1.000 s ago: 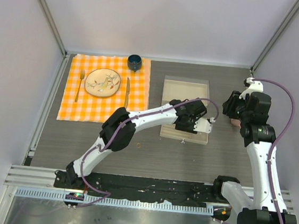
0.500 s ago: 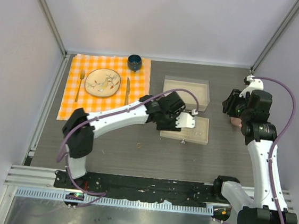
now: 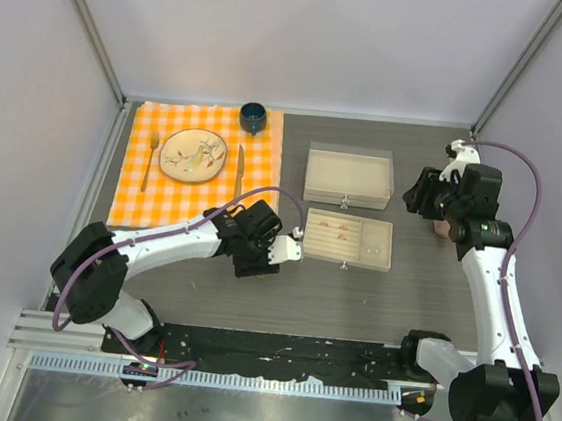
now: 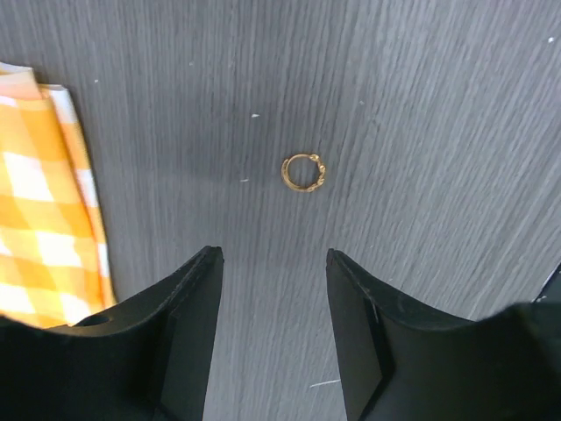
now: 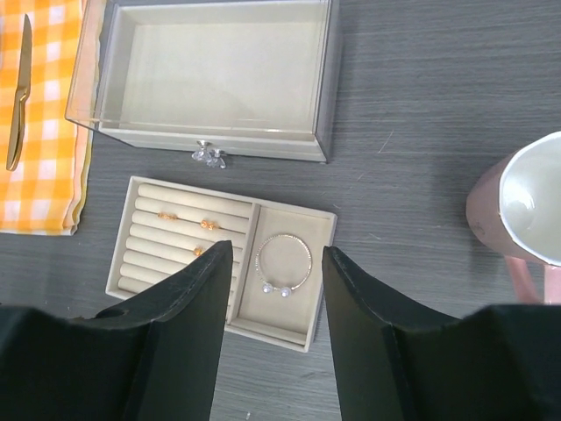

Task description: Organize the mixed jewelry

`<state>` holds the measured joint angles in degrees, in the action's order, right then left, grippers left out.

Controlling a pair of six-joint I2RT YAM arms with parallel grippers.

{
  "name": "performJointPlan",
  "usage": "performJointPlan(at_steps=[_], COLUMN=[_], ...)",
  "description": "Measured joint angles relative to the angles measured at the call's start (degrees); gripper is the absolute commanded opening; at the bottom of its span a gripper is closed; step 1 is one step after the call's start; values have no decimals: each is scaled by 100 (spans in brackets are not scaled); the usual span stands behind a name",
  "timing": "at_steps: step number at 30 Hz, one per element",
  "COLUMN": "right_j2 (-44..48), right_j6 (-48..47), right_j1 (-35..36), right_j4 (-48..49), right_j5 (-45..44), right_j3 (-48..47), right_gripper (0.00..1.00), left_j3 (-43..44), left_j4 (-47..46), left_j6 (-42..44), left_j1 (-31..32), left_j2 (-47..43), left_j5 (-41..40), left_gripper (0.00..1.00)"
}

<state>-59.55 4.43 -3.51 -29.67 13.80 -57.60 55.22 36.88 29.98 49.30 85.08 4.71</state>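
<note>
- My left fingers [image 4: 197,316] hang wide open over the desk [image 4: 421,105], holding nothing.
- A gold ring [image 4: 303,172] lies flat on the desk just ahead of them, clear of both tips, with the cloth [image 4: 44,202] off to one side.
- My right fingers [image 5: 206,298] are spread wide too and empty, above the tray [image 5: 289,215].
- The silver hoop [image 5: 283,263] lies in the tray's right compartment, and gold pieces [image 5: 209,225] sit in its slotted left part.

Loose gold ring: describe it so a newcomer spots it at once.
Start at the orange checked cloth on the dark table. Beside its corner, ahead of the open left gripper, lies a small gold ring. It alone lies loose on bare wood; other pieces sit in the beige tray.
</note>
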Motion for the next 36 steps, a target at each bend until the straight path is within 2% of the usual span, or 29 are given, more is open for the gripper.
performJointPlan(at_steps=[15, 17, 19, 24, 36], right_j2=[-184, -184, -184, -184, -199], right_j6=[-85, -101, -111, -114, -138], right_j1=[0, 0, 0, 0, 0], right_j4=[-15, -15, -15, -15, -15], right_j5=[87, 87, 87, 87, 28], right_j3=[9, 9, 9, 9, 9], right_gripper=[51, 50, 50, 50, 50], left_j3=[68, 70, 70, 94, 149], left_j4=[-551, -566, -566, -557, -527], left_j6=[-629, -734, -804, -920, -1182], left_j1=[-20, -20, -13, 59, 223], left_j2=[586, 640, 667, 713, 970], left_j5=[590, 590, 595, 584, 341], left_gripper=[47, 38, 34, 38, 39])
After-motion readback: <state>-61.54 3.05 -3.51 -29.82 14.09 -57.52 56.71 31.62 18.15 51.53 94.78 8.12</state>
